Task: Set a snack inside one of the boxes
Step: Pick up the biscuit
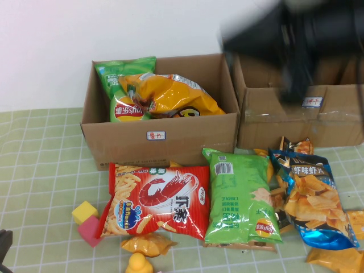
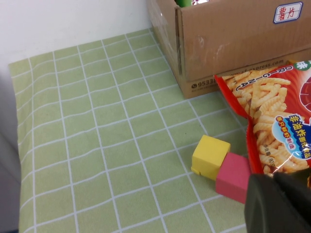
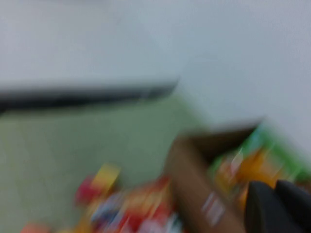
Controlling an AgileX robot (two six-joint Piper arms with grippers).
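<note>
The snack [image 1: 170, 91], a puffy yellow-orange chip bag, lies inside the brown box [image 1: 165, 149] with the small white red-lettered label, next to a green bag [image 1: 122, 77]. My right arm [image 1: 296, 34] is a dark blur high above the boxes at the back right. The right gripper [image 3: 277, 194] has its fingers close together and holds nothing; beyond it the right wrist view shows the box [image 3: 194, 174] and the snack [image 3: 248, 170]. My left gripper [image 2: 270, 175] is shut and empty, raised over the table at the front left.
A second, taped box [image 1: 296, 122] stands at the back right. In front of the boxes lie a red shrimp-chip bag [image 1: 156, 199], a green bag [image 1: 239, 196], a blue-and-orange bag [image 1: 310, 199] and small orange packets [image 1: 147, 244]. A yellow block [image 1: 84, 212] sits at the front left.
</note>
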